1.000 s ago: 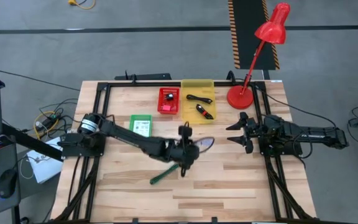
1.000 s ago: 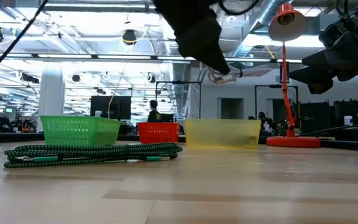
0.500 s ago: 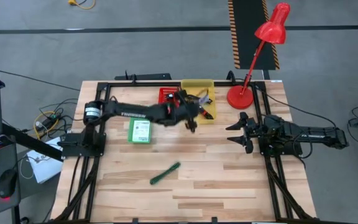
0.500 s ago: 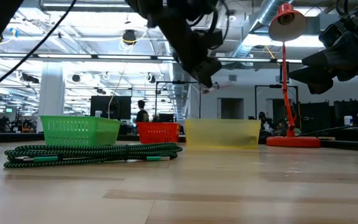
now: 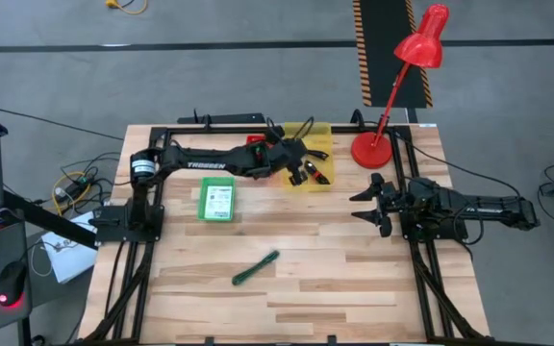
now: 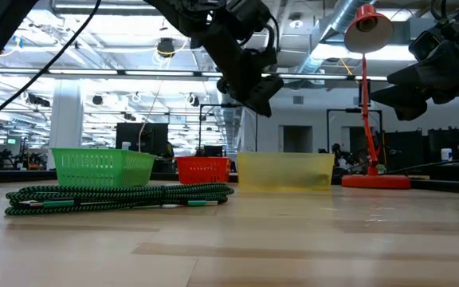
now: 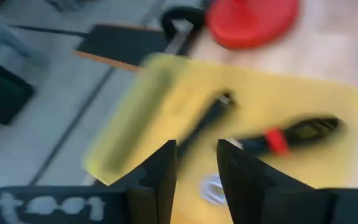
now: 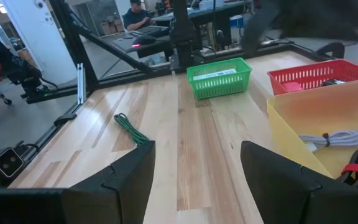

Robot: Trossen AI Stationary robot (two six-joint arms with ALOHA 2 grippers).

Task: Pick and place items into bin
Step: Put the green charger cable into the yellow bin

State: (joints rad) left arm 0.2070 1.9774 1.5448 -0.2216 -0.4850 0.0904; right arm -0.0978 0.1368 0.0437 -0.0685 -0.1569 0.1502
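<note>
Left pincer [image 5: 294,160] parted, empty, over yellow bin [image 5: 323,130]; white cable [image 7: 211,186] lies below it

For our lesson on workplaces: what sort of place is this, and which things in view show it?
Probably a robotics lab in a large industrial hall: exposed ceiling ducts, a framed wooden table carrying two arms, and hazard-striped floor tape.

Yellow bin [image 5: 308,135], red bin [image 6: 202,169], green bin [image 5: 217,201]; green-and-black cable [image 5: 256,268]; red lamp [image 5: 404,75]; pale wooden bench [image 5: 354,279].
</note>
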